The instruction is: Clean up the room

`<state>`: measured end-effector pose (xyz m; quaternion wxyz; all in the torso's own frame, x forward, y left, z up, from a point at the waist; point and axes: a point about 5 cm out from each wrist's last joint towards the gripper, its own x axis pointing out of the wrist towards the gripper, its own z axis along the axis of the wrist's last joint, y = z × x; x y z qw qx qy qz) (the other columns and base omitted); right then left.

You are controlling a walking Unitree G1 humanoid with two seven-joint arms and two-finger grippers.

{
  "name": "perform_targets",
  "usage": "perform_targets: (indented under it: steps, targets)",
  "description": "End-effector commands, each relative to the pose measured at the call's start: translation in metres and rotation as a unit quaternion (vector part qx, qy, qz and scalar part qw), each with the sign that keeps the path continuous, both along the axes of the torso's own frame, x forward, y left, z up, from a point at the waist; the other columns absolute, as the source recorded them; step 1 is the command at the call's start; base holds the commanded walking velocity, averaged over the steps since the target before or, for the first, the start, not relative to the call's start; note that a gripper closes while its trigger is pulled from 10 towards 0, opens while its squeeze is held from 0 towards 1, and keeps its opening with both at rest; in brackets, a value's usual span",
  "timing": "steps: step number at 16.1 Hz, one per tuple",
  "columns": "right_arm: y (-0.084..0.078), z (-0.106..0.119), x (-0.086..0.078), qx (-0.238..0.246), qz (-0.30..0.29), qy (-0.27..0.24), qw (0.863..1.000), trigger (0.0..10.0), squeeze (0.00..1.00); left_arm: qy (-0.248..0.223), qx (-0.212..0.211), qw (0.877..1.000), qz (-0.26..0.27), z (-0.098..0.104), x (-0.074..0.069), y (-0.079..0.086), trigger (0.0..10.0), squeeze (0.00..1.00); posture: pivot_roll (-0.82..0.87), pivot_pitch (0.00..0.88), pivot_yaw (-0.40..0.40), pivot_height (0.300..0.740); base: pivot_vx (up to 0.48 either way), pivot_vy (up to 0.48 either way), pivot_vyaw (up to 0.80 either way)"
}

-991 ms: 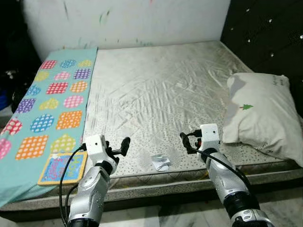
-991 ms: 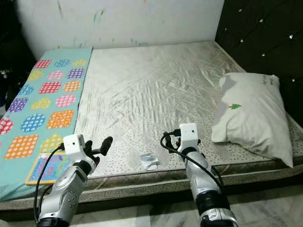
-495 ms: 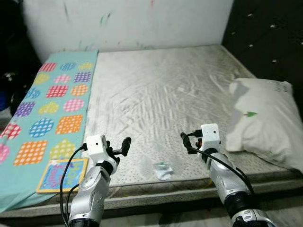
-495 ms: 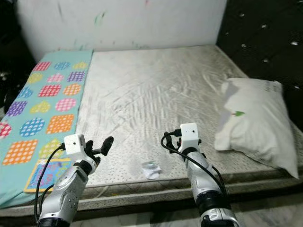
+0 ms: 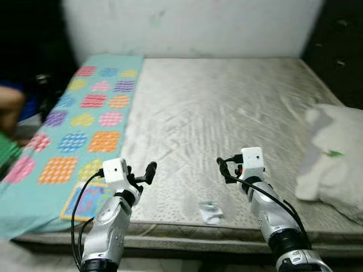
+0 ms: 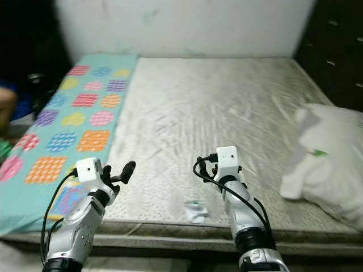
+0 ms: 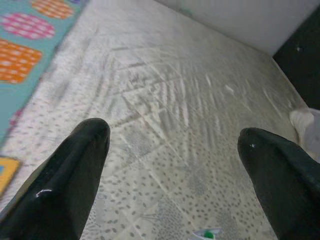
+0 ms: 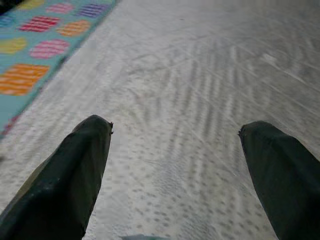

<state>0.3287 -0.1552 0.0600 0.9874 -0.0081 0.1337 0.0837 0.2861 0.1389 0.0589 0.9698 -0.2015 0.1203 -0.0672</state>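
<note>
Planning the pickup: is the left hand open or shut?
Open: the left hand shows its two black fingers spread wide apart above the mattress.

Overall light: even and soft across my mattress (image 5: 227,113), brightest toward its middle.
Wall (image 5: 187,25) behind the mattress: pale and washed out, its marks smeared.
Corners: the room left of the patterned mat (image 5: 85,124) falls into near black; the headboard (image 5: 340,45) to the right of the mattress is just as dark.
Blur: both my eye views are soft all over; the pillow (image 5: 334,164) at the mattress's right edge has no crisp outline.
Wrapper (image 5: 210,212) near the mattress's front edge: small, fuzzy, unreadable.
Left wrist view: my near fingers (image 7: 65,175) are out of focus, one carrying a small glint.
Right wrist view: mattress streaked with motion blur; fingers (image 8: 65,180) dull.
</note>
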Motion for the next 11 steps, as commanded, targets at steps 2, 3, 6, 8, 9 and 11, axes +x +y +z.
perform_targets:
  steps: [2, 3, 6, 8, 9, 11]
  targets:
    - [0.0007, -0.0005, 0.0006, -0.003, -0.002, 0.001, 1.0, 10.0, 0.0, -0.001, -0.004, 1.0, -0.002, -0.0006, -0.0013, 0.0016, 10.0, 0.0, -0.09, 0.0, 0.05, 0.74, 0.0, 0.0, 0.0]
    - [0.0006, -0.0007, 0.0005, -0.003, -0.002, 0.001, 1.0, 10.0, 0.0, -0.004, -0.007, 1.0, -0.007, -0.0001, -0.0016, 0.0007, 10.0, 0.0, -0.09, 0.0, 0.048, 0.74, 0.277, 0.0, 0.0]
    - [0.0004, -0.0015, 0.0002, -0.001, -0.003, 0.003, 1.0, 10.0, 0.0, 0.0, -0.004, 1.0, -0.005, -0.0008, -0.0019, 0.0011, 10.0, 0.0, -0.09, 0.0, 0.048, 0.74, 0.286, 0.0, 0.0]
    - [0.0003, -0.0017, 0.0004, 0.001, -0.004, 0.005, 1.0, 10.0, 0.0, 0.0, -0.004, 1.0, -0.005, -0.001, -0.002, 0.0011, 10.0, 0.0, -0.09, 0.0, 0.048, 0.74, 0.296, 0.0, 0.0]
    - [0.0002, -0.0019, 0.0001, 0.001, -0.005, 0.005, 1.0, 10.0, 0.0, 0.001, -0.004, 1.0, -0.005, -0.0012, -0.0023, 0.0012, 10.0, 0.0, -0.09, 0.0, 0.048, 0.74, 0.296, 0.0, 0.0]
    - [0.0, -0.0018, 0.0, 0.0, -0.005, 0.004, 1.0, 10.0, 0.0, 0.002, -0.004, 1.0, -0.005, -0.0014, -0.0024, 0.0013, 10.0, 0.0, -0.09, 0.0, 0.049, 0.74, 0.287, 0.0, 0.0]
